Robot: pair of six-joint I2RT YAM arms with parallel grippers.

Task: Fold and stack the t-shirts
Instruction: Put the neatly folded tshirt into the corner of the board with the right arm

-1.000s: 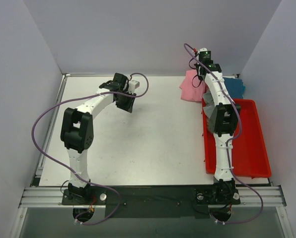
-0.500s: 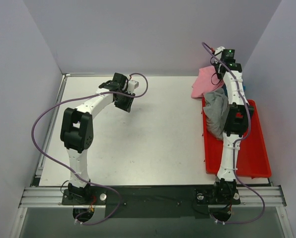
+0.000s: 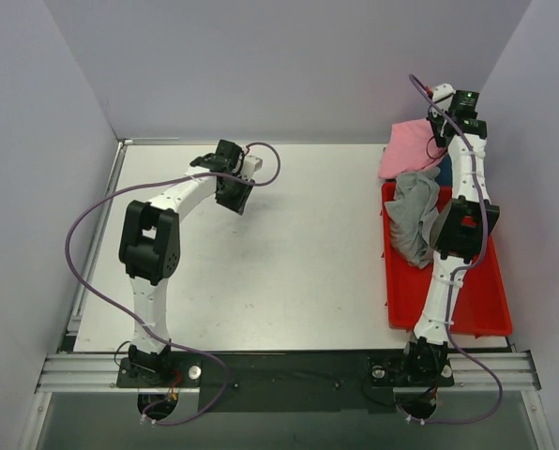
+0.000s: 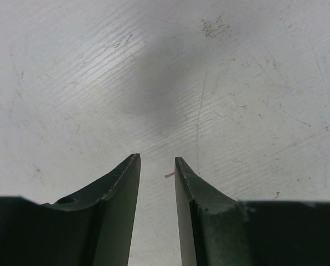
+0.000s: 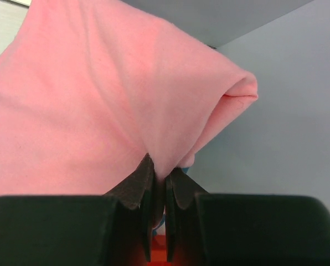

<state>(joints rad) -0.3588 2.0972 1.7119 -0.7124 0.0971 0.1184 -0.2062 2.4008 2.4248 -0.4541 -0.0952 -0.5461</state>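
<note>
My right gripper (image 3: 436,133) is shut on the pink t-shirt (image 3: 409,148) and holds it up at the far right corner, above the back end of the red bin (image 3: 476,291). In the right wrist view the pink t-shirt (image 5: 98,100) hangs bunched from the gripper (image 5: 160,176). The grey t-shirt (image 3: 413,217) lies crumpled over the bin's left wall. A bit of the teal-blue t-shirt (image 3: 445,172) shows beside the arm; most of it is hidden. My left gripper (image 3: 234,201) is open and empty above the bare table; in the left wrist view the gripper (image 4: 157,166) holds nothing.
The white table (image 3: 261,272) is walled by grey panels at the back and both sides. The red bin stands along the right edge. A small speck (image 4: 169,175) lies on the scratched table surface between the left fingers.
My right arm has swung to the right and back, carrying the pink t-shirt from the table's far right toward the corner above the bin. More of the grey t-shirt has come into view. The left arm has barely moved.
</note>
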